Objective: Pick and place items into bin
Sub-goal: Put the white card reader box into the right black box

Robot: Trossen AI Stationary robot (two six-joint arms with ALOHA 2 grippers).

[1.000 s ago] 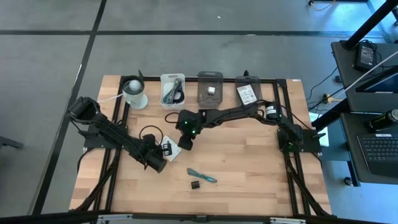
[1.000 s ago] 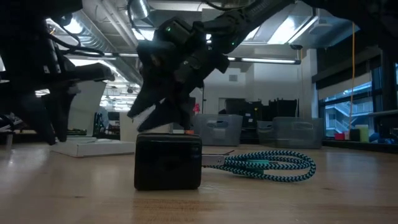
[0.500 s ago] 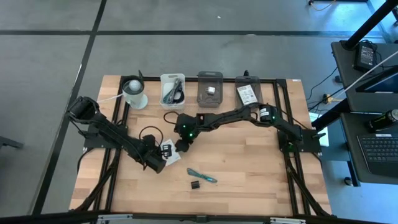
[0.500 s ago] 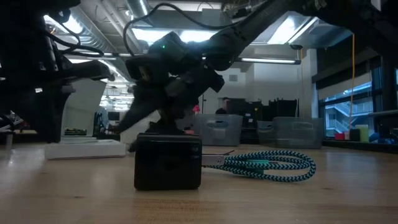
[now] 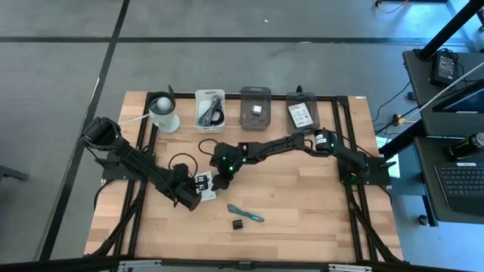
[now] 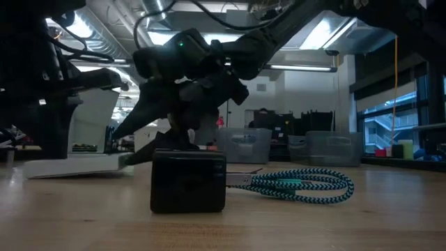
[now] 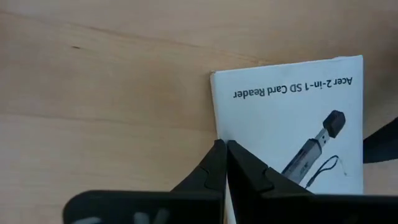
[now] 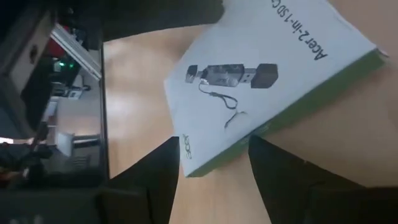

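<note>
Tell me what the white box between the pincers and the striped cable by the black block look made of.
SD card reader box: looks like printed cardboard, white with a green edge, slight sheen; the flat panels and sharp corners suggest it.
Teal-black cable: appears braided fabric sheathing, matte; the woven zigzag pattern shows.
Black block: probably smooth matte plastic, hard to confirm.

A boxed card reader [image 5: 204, 182] lies between both arms, left of a teal tie [image 5: 245, 214].

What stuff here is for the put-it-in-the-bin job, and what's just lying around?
For the job:
- white card-reader box
- teal tie
- small black block
- middle bin

Just lying about:
- white round container
- keyboard on the side desk
</note>
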